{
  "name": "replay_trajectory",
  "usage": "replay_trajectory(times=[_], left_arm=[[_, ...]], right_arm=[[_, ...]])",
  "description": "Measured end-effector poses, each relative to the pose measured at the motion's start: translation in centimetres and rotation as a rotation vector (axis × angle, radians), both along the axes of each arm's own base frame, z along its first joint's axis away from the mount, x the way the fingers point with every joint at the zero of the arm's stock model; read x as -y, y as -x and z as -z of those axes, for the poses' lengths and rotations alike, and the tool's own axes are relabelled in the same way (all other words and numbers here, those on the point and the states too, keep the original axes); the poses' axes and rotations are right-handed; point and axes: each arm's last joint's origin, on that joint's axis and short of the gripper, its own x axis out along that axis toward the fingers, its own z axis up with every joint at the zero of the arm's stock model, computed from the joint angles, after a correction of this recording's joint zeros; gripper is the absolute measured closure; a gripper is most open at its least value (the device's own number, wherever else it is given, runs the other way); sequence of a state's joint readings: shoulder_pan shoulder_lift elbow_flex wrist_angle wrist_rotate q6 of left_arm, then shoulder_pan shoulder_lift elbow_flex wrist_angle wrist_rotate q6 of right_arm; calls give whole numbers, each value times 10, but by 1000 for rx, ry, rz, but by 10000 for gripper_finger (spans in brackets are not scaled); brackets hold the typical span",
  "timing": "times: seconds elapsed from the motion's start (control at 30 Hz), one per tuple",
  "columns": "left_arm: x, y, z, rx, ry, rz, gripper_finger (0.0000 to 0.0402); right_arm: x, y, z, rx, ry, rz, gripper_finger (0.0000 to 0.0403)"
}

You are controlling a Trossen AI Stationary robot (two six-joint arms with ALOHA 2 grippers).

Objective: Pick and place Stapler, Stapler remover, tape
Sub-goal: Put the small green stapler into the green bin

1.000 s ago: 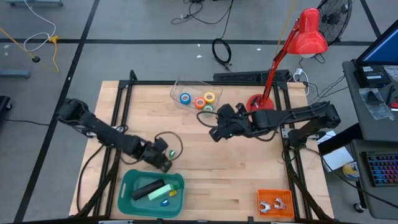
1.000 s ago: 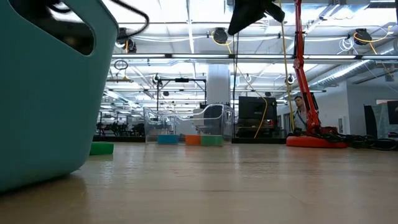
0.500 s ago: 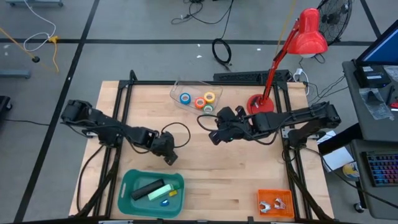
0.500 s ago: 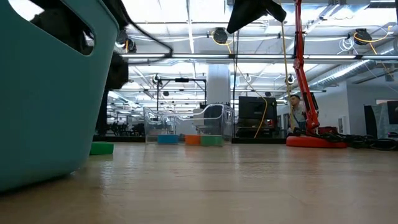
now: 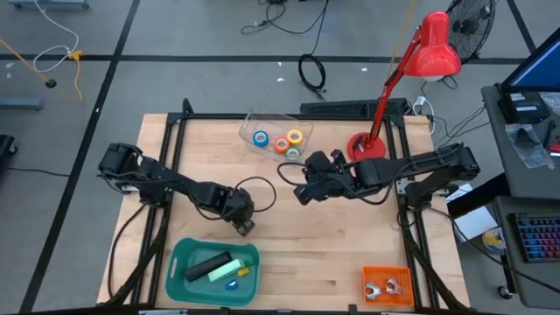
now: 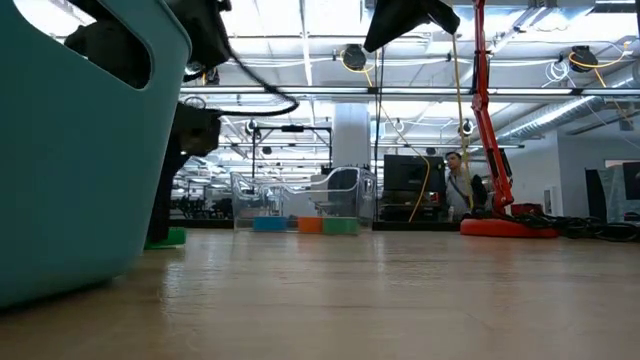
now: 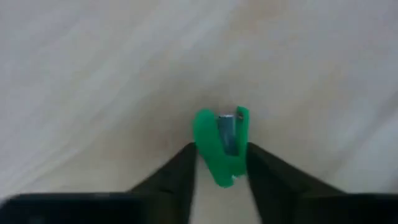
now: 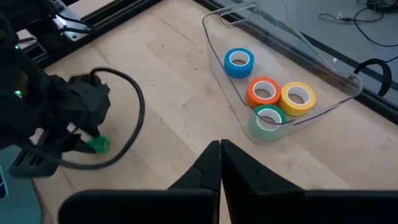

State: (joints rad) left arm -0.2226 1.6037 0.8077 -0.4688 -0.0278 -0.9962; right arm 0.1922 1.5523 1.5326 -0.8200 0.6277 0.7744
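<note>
Roughly half done, I judge. On the bench point(image 5: 341, 249) the largest thing, a teal bin point(image 5: 213, 271) near the front edge, already holds a black stapler point(image 5: 206, 264) and a pale green block, with small yellow and blue bits beside them. A clear tray point(image 5: 276, 133) at the back edge holds the tape point(image 5: 281, 140): four rolls, blue, orange, yellow and green, which may still need moving. An orange tray point(image 5: 387, 284) in the front right corner carries two metal pieces.

Between bin and tray, the left gripper point(image 5: 244, 223) hangs just behind the bin with its jaws closing on the green remover point(image 7: 222, 144), so dropping it in the bin looks to follow. The right gripper point(image 5: 302, 187) waits near mid-bench, just in front of the clear tray, jaws together and empty.
</note>
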Motion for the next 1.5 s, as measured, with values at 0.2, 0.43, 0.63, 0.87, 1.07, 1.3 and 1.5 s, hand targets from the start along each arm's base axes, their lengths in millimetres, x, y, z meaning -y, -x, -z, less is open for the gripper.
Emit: replay_trajectory(times=[0.2,0.43,0.63,0.87,1.07,1.3,1.5], left_arm=[[11,-9,-16,50,48,75,361],[51,6,-70,62,-3,143,361],[98,30,-98,142,47,208,361],[131,29,-80,199,192,279,360],[130,24,-65,204,294,306,315],[127,21,-66,232,256,275,279],[127,22,-66,204,304,269,244]], right_arm=[[-2,0,0,-2,1,-6,402],[-2,2,1,-25,3,-4,402],[-2,2,1,-22,2,-3,402],[-2,2,1,-23,7,-10,402],[0,0,16,-31,2,-10,397],[9,-6,52,-20,-106,-60,366],[13,-7,72,-5,-153,-88,318]])
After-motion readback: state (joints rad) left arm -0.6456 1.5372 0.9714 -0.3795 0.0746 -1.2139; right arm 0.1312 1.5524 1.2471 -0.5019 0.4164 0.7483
